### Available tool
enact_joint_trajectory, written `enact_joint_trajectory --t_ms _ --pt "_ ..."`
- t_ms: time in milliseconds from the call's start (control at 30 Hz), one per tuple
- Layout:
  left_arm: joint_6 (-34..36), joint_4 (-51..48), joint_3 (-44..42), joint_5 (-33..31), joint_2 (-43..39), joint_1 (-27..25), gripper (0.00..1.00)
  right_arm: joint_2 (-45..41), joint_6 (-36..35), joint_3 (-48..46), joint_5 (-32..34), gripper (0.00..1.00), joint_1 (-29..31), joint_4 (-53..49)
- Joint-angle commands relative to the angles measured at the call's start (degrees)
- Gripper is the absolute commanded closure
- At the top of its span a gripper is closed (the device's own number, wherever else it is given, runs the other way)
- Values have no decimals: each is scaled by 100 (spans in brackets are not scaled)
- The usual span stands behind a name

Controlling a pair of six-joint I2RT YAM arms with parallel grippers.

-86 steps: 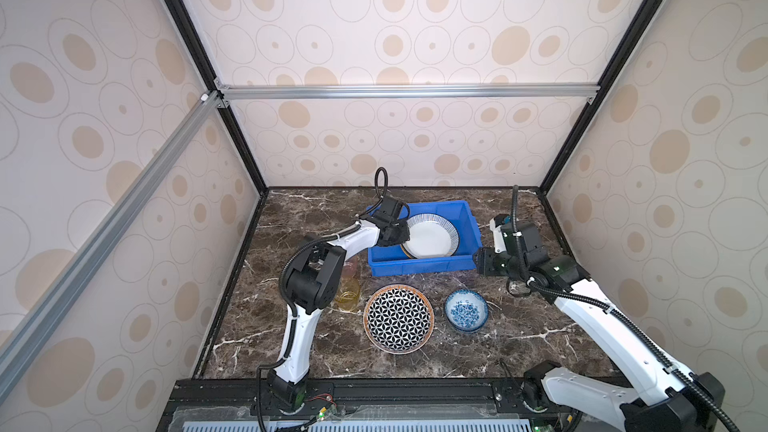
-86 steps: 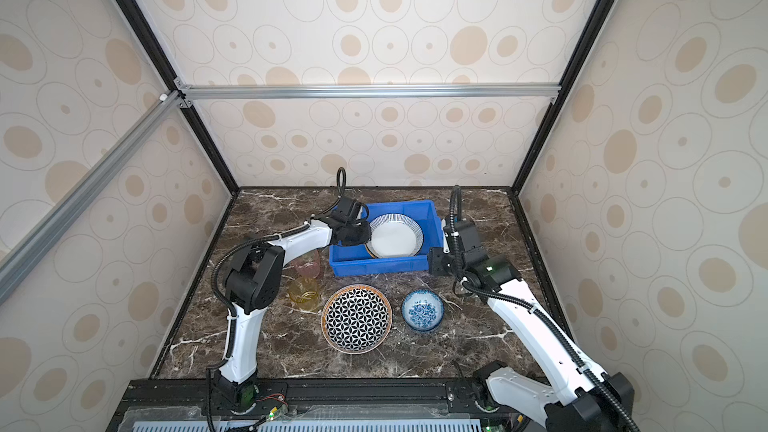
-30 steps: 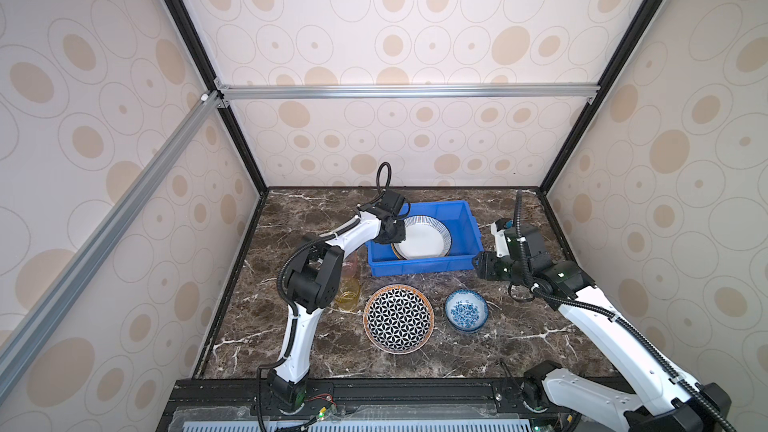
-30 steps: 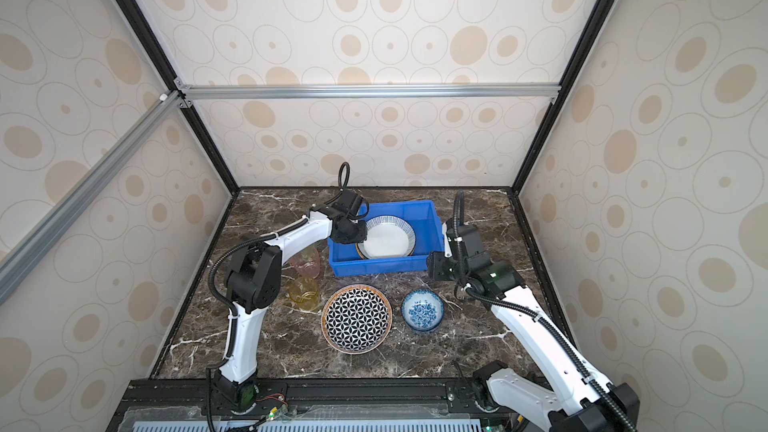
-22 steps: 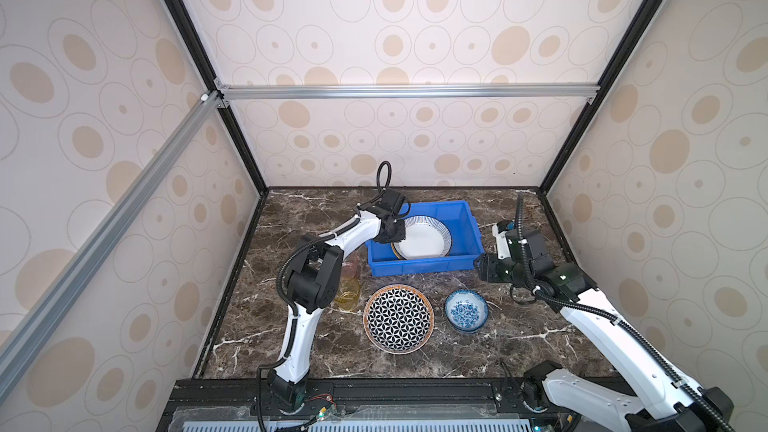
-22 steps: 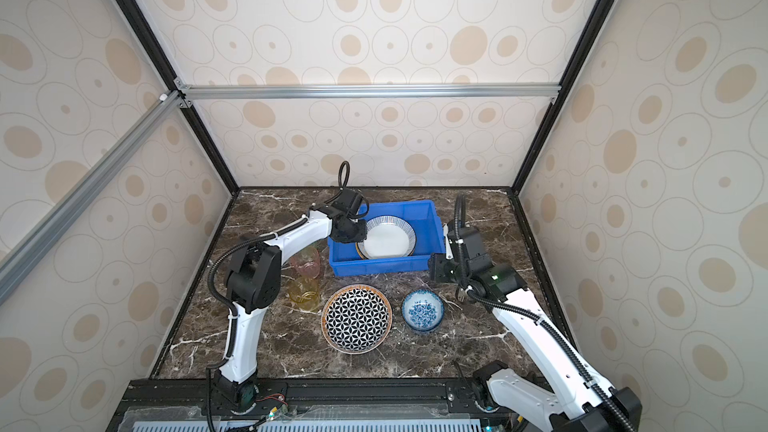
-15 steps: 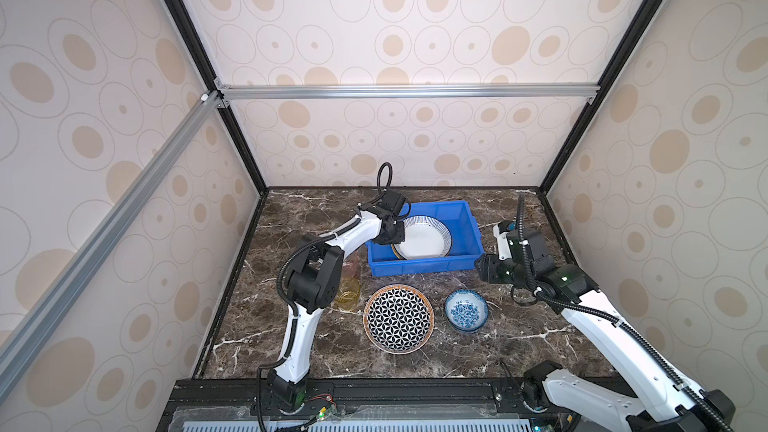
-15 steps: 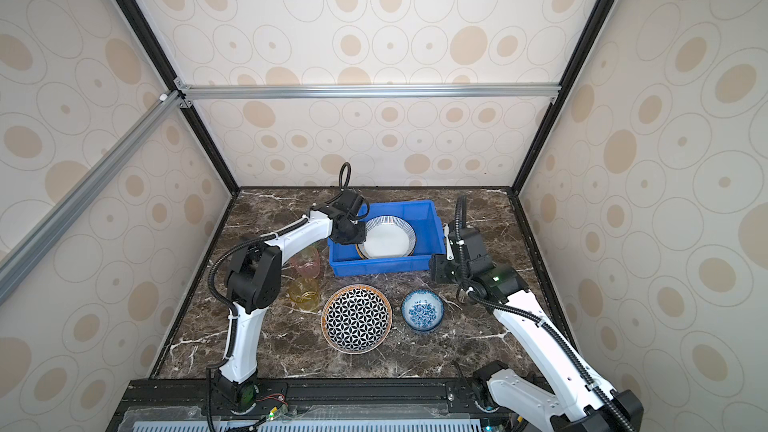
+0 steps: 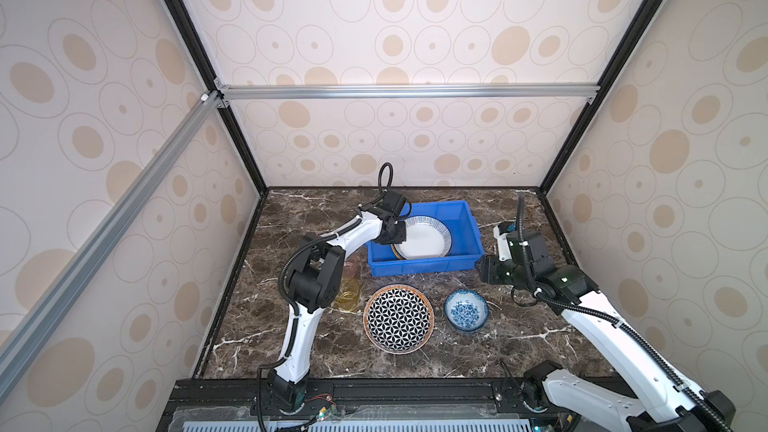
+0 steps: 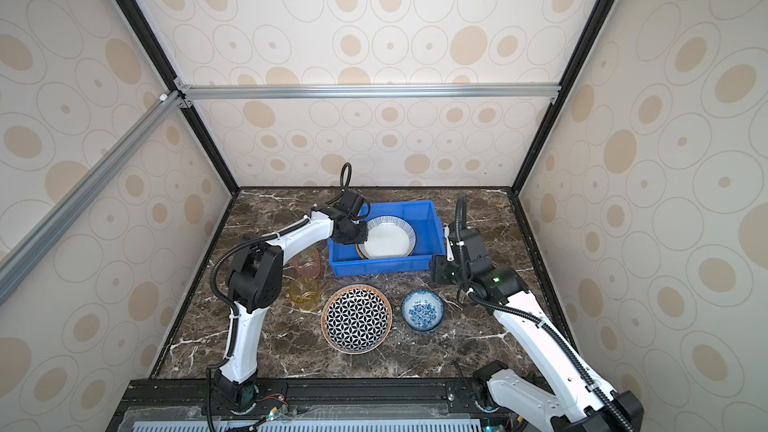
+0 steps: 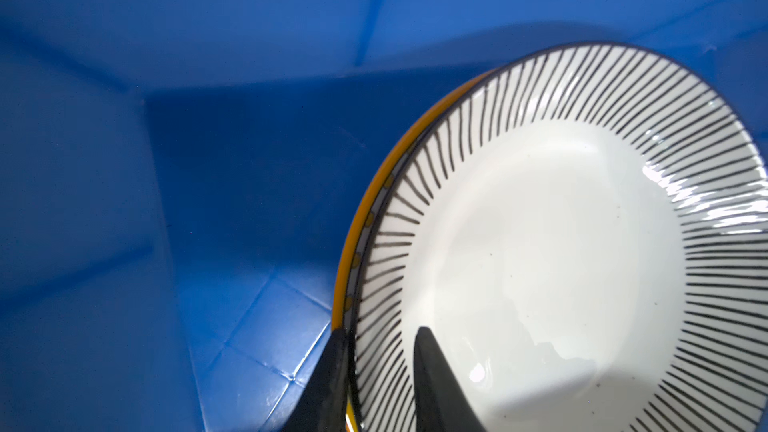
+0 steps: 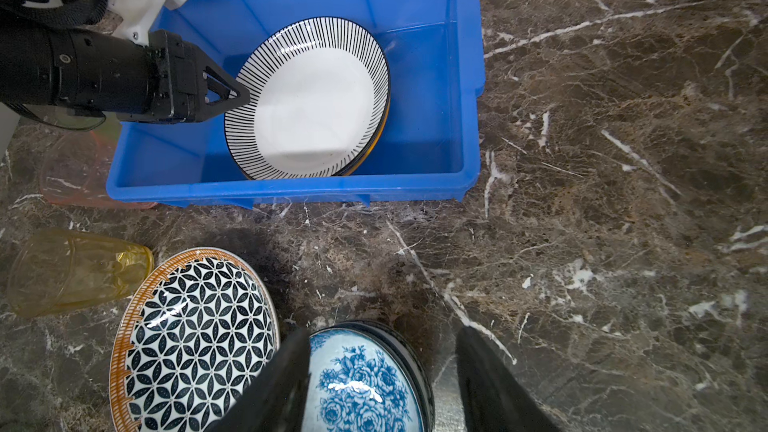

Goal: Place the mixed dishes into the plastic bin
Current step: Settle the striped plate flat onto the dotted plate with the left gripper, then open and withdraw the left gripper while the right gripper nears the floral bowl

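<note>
Left wrist view shows the left claw (image 11: 380,332) part open astride the raised rim of the striped plate (image 11: 540,243), with one finger on its white face and one outside. That plate leans inside the blue bin (image 12: 291,195), on an orange-rimmed dotted plate (image 11: 361,218). The right claw (image 12: 382,332) hangs open and empty above the blue-floral bowl (image 12: 361,384), which sits on the counter (image 12: 623,160) beside the geometric plate (image 12: 195,326). A yellow cup (image 12: 75,272) and a pink cup (image 12: 79,176) sit near the bin's left end.
</note>
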Motion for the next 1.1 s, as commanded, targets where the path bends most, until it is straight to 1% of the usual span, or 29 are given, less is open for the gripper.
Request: enact_joint_trajectory --t_ms 0,333,533,767,967,1067 --pt "-31 21 75 150 234 -74 72 -120 -67 -69 80 41 -30 -100" --pt "-66 -3 331 213 305 -196 72 -127 -40 -78 7 40 -30 -92" --pt "-50 -6 329 188 239 -214 72 -138 -49 -80 -72 40 -30 -100" --pt "86 -306 560 -336 -44 -215 72 -105 -58 -86 -332 40 -30 -57" --pt "267 -556 734 -597 -619 -218 70 -43 -85 -100 -693 40 -30 30" --pt "324 -643 596 -772 -965 -215 70 -24 -36 -103 -936 40 -30 64"
